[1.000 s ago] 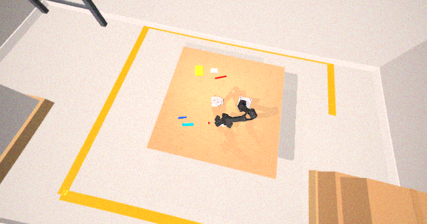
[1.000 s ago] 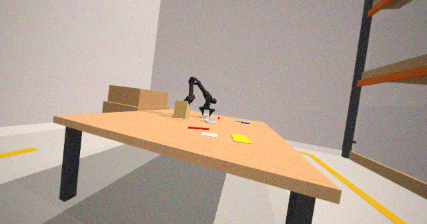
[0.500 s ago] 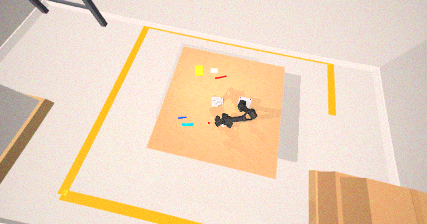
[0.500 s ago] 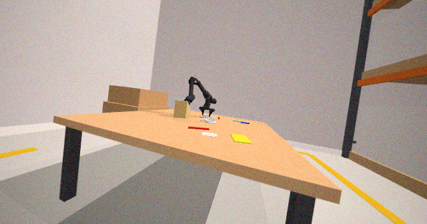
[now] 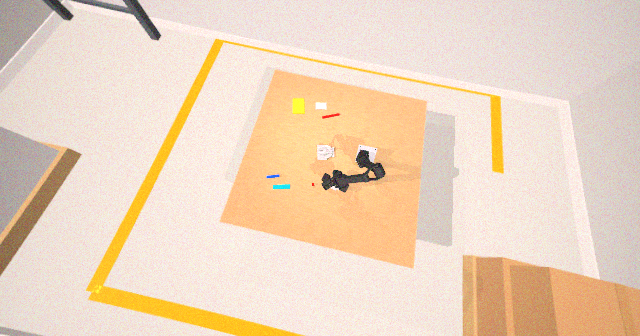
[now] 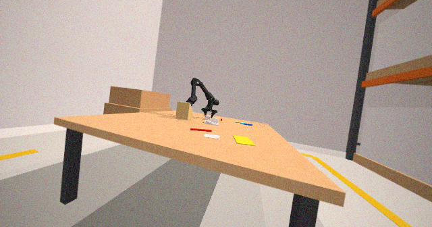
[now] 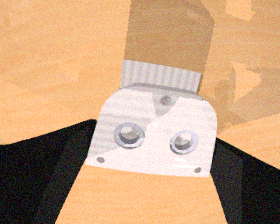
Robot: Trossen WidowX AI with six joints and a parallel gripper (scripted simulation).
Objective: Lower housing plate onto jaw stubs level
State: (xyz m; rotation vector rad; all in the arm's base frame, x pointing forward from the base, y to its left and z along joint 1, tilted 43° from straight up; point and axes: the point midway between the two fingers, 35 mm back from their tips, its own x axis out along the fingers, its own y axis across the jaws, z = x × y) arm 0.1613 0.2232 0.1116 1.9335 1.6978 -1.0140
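The white housing plate has two ring-edged holes and several small dark holes. A grey ribbed strip shows at its far edge in the wrist view. My gripper is shut on the plate, with a black finger at each side edge. In the exterior view the fingertips are low over the table; whether the plate touches it cannot be told. The white jaw assembly sits on the table apart from the gripper. Its two jaws and stubs are too small to make out.
A tan block stands near the arm's base. A red bar, a white card, a yellow sheet, a blue strip, a cyan strip and a small red piece lie on the table.
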